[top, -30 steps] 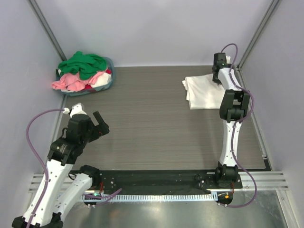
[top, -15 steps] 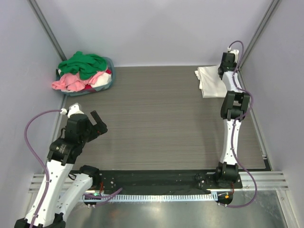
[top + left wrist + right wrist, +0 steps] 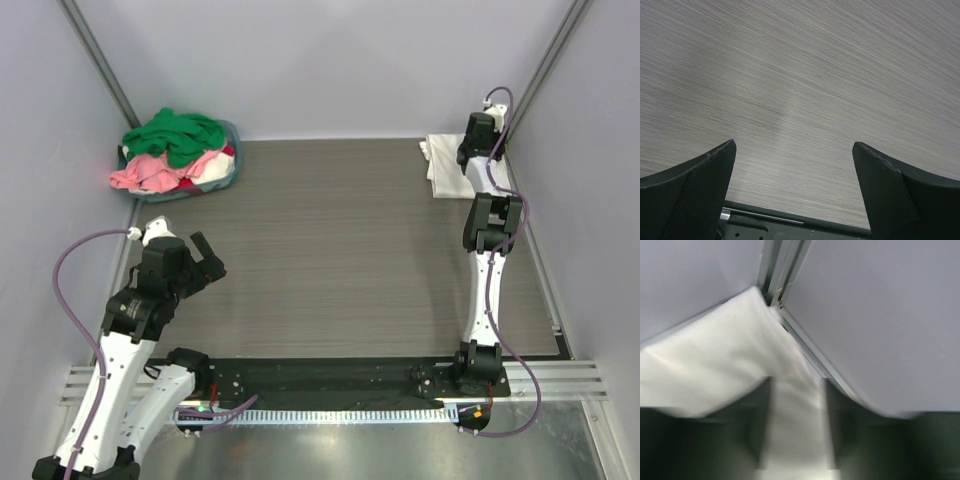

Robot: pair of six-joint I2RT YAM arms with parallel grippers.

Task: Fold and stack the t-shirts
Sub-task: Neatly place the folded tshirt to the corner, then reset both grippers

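One folded white cotton t-shirt (image 3: 445, 170) sits at two o'clock; crumpled green-pink-red shirts (image 3: 175, 150) remain unfolded; left hand (image 3: 793, 145) apart, right hand (image 3: 795, 390) unclear.

No legible text or markings

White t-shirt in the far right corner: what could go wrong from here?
1. Cloth of the white t-shirt lies between the fingers of the right gripper; pulling back could drag it and undo the fold.
2. The shirt is pushed up to the corner frame, so it may bunch or catch there.
3. Right wrist view is blurred; grip hard to judge.
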